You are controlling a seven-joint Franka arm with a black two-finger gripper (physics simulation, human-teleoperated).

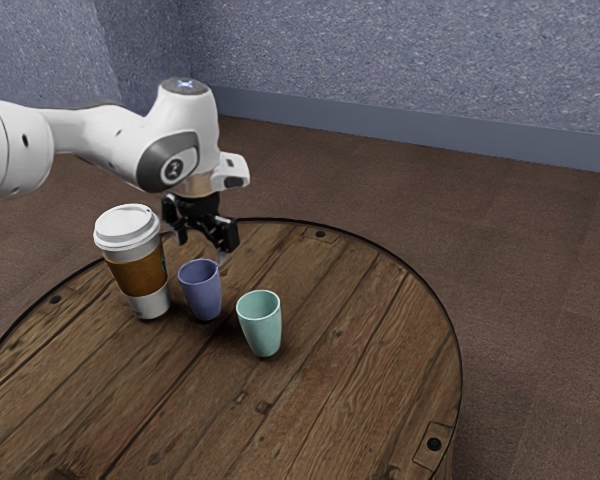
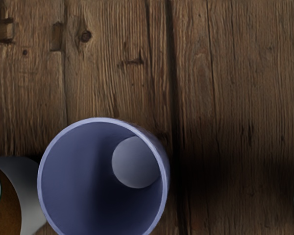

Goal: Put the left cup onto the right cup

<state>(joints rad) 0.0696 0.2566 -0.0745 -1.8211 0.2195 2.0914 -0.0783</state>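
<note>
Our gripper (image 1: 202,243), jaws spread wide and empty, hovered just above the purple cup (image 1: 200,288); we judged descent and grasp next, then the teal cup (image 1: 259,322).

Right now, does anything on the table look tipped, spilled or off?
Nothing stands out. The purple cup, teal cup and lidded coffee cup all stand upright on the wooden table, with no spill. The open gripper hangs above the purple cup.
</note>
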